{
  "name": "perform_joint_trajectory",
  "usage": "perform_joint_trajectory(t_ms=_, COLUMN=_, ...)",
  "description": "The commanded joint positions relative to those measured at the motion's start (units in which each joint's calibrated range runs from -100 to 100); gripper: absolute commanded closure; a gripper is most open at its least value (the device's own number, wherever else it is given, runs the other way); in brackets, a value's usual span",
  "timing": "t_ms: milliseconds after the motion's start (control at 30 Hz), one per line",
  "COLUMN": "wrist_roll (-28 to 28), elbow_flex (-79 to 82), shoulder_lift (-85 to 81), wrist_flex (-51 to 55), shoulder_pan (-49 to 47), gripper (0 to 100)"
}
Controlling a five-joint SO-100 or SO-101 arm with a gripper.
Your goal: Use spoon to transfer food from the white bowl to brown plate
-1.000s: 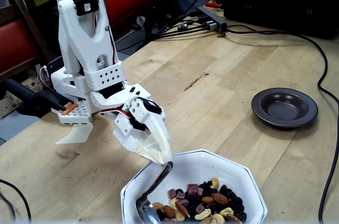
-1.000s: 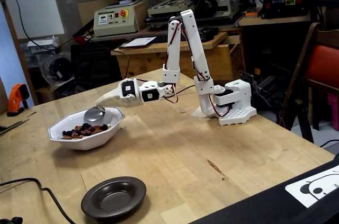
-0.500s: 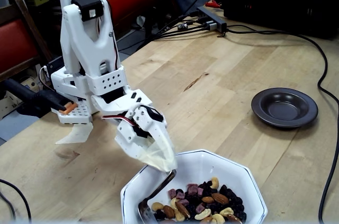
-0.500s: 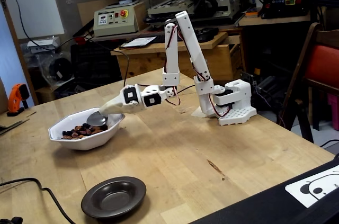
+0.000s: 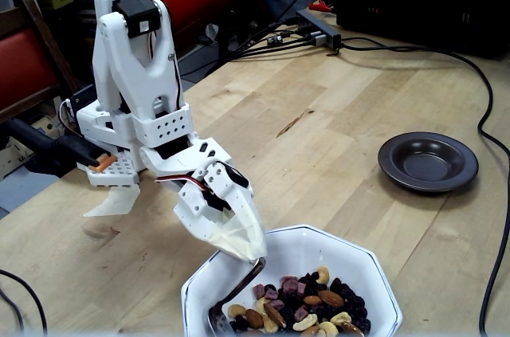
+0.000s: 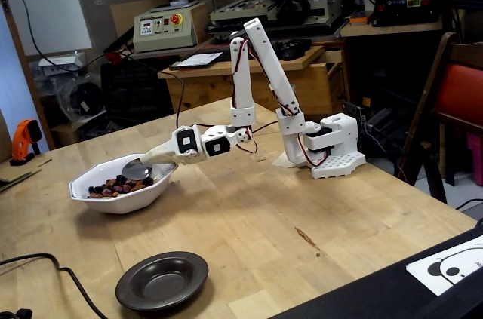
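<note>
Arm: one white arm (image 6: 260, 70), clamped by its base (image 6: 332, 149) to the wooden table (image 5: 319, 130), folded forward and reaching down over the bowl's rim.
Gripper: one gripper (image 5: 249, 248), its pale fingers (image 5: 231, 229) pinched together on the spoon handle; in both fixed views no gap shows between them.
Spoon: one shiny metal spoon (image 5: 235, 289), handle up in the fingers, sloping down into the bowl; its oval end (image 6: 136, 170) sits low at the near-arm side of the bowl, at the edge of the heap. Whether it carries any food I cannot tell.
White bowl: one large eight-sided white bowl (image 5: 362, 273), dark line round the rim, at the bottom edge of a fixed view; in the other fixed view it (image 6: 113, 197) stands at the left of the table.
Food: one heap of mixed nuts and fruit (image 5: 299, 309) in the bowl, with tan cashews, brown almonds, dark raisins and purplish cubes, lying in the half away from the arm.
Brown plate: one small dark plate (image 5: 428, 161), well apart from the bowl, nothing visible in it; in the other fixed view it (image 6: 161, 280) lies near the front edge.
Cable: one black cable runs across the table past the plate.
</note>
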Motion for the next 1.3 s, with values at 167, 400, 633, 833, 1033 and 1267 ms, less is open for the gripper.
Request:
perform_joint_trajectory(t_ms=167, wrist_roll=-7.2, elbow_flex=-0.4, shoulder_lift=-0.7, wrist_flex=-0.3, shoulder_pan=-9.4, gripper=97)
perform_joint_trajectory(t_ms=400, wrist_roll=-12.4, elbow_flex=-0.4, shoulder_lift=-0.7, wrist_flex=-0.3, shoulder_pan=-11.9, gripper=97)
perform_joint_trajectory(t_ms=633, wrist_roll=-14.8, elbow_flex=-0.5, shoulder_lift=-0.7, wrist_flex=-0.3, shoulder_pan=-11.8, gripper=97)
perform_joint_trajectory(t_ms=833, wrist_roll=-17.9, elbow_flex=-0.9, shoulder_lift=-0.8, wrist_flex=-0.4, shoulder_pan=-11.7, gripper=97)
perform_joint_trajectory(t_ms=1033, wrist_roll=-19.4, elbow_flex=-1.0, shoulder_lift=-0.8, wrist_flex=-0.4, shoulder_pan=-12.2, gripper=97)
perform_joint_trajectory(t_ms=1267, wrist_roll=-19.5, elbow_flex=-1.1, shoulder_lift=-0.8, wrist_flex=-0.4, shoulder_pan=-12.3, gripper=97)
